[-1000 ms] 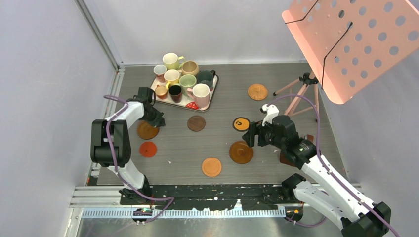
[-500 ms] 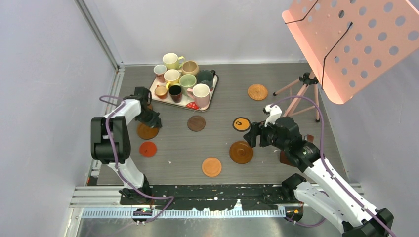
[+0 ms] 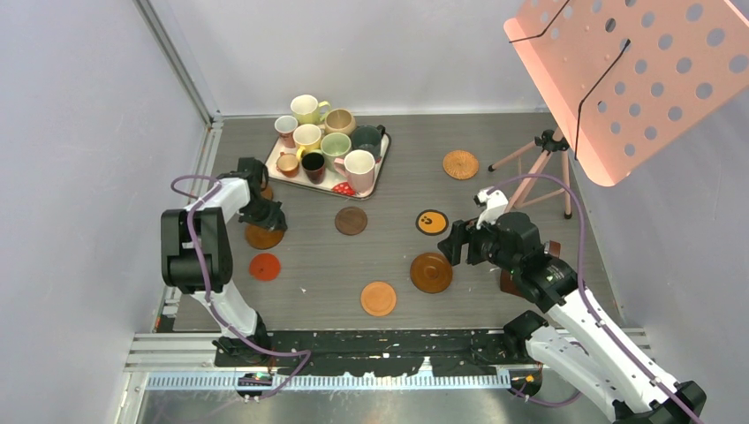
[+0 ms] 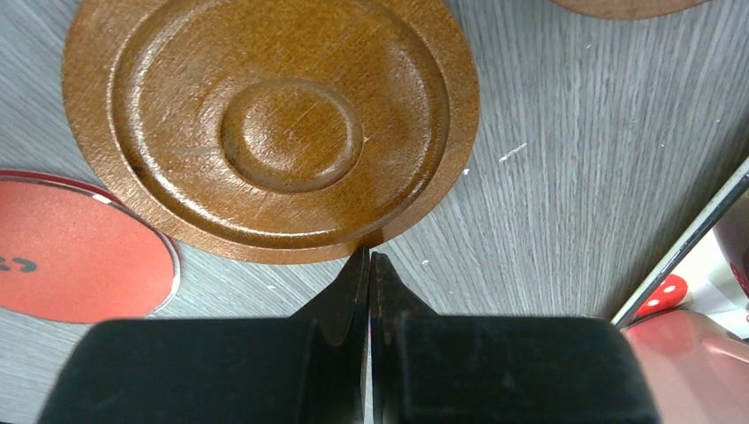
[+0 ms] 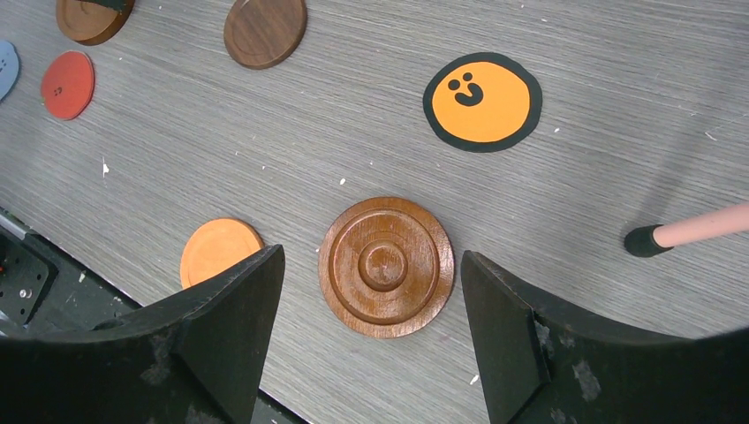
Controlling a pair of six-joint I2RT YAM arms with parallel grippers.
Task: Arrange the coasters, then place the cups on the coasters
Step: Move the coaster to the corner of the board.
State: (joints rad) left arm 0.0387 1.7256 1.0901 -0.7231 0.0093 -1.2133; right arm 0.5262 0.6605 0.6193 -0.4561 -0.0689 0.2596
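Observation:
Several cups (image 3: 327, 146) stand packed on the white strawberry tray (image 3: 343, 188) at the back left. Coasters lie scattered on the table. My left gripper (image 3: 268, 220) is shut on nothing, its tips (image 4: 369, 258) touching the rim of a brown wooden coaster (image 4: 274, 124) beside a red coaster (image 4: 79, 247). My right gripper (image 5: 371, 256) hangs open above a second brown wooden coaster (image 5: 386, 267), apart from it. Near it lie an orange coaster (image 5: 216, 250), a black coaster with an orange face (image 5: 481, 102) and a dark brown one (image 5: 265, 31). A wicker coaster (image 3: 460, 164) sits further back.
A pink tripod (image 3: 539, 163) with a perforated pink board (image 3: 636, 75) stands at the back right, one foot (image 5: 649, 240) close to my right gripper. The tray's edge (image 4: 684, 256) and a pink cup (image 4: 698, 371) are just right of my left gripper. Walls close in on both sides.
My left gripper has shifted slightly left along the wooden coaster's edge, staying shut. My right arm has barely moved, its jaws still open.

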